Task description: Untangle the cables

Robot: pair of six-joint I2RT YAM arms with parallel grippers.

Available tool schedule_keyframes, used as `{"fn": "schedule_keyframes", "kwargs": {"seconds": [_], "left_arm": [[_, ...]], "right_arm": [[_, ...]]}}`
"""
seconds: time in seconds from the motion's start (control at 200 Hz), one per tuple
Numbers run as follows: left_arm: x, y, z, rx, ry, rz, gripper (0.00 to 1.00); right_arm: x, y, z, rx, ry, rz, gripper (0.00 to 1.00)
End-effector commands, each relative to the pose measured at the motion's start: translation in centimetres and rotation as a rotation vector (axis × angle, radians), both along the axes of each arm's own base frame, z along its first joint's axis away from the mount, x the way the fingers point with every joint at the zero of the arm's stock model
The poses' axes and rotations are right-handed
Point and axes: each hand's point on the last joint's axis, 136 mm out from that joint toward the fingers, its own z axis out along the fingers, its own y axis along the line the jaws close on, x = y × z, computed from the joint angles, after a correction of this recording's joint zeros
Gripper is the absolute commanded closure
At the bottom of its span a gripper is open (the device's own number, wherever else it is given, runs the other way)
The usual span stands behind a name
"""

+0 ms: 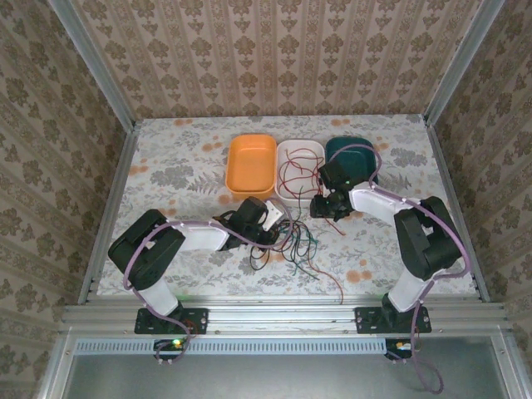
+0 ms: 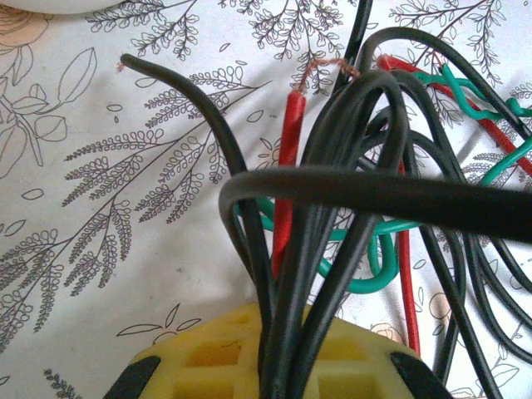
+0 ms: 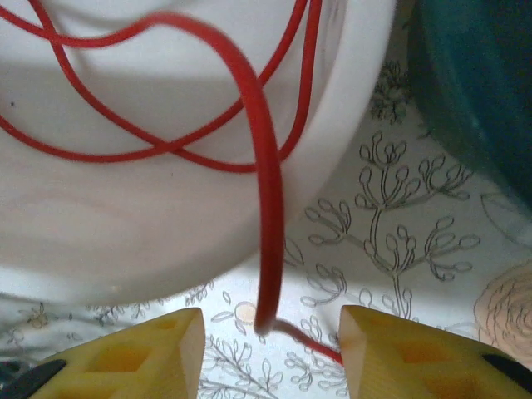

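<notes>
The cables (image 1: 295, 245) lie in a tangle of black, red and green strands on the table between the arms. My left gripper (image 1: 270, 233) is shut on a bundle of black cables (image 2: 332, 249), which pass between its yellow fingers (image 2: 208, 357). A red cable (image 2: 288, 166) and a green cable (image 2: 374, 274) loop behind them. My right gripper (image 1: 331, 204) stands open at the near rim of the white tray (image 3: 166, 241). A red cable (image 3: 268, 208) curves out of that tray and hangs down between its fingers (image 3: 399, 349), which are apart from it on both sides.
Three trays stand in a row at the back: orange (image 1: 251, 165), white (image 1: 299, 166) with red cable loops inside, and teal (image 1: 353, 158). Loose red and green cable ends trail towards the table's front edge (image 1: 332, 287).
</notes>
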Motion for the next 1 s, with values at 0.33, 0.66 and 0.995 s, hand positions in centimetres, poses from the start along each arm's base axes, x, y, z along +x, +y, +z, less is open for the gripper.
{"fn": "schedule_keyframes", "kwargs": {"seconds": [0.33,0.66,0.995], "left_arm": [[-0.2,0.5,-0.9,0.048,0.031,0.010,1.00],[0.0,-0.1,-1.2,0.044,0.035,0.002,1.00],[0.0,0.0,-0.7,0.041,0.022,0.010,1.00]], "right_arm": [[-0.3,-0.6,0.0,-0.030,-0.044,0.023,0.95],[-0.2,0.1,7.9,0.061,-0.182,0.033,1.00],[9.0,4.4,10.3,0.112,-0.247,0.058,1.00]]}}
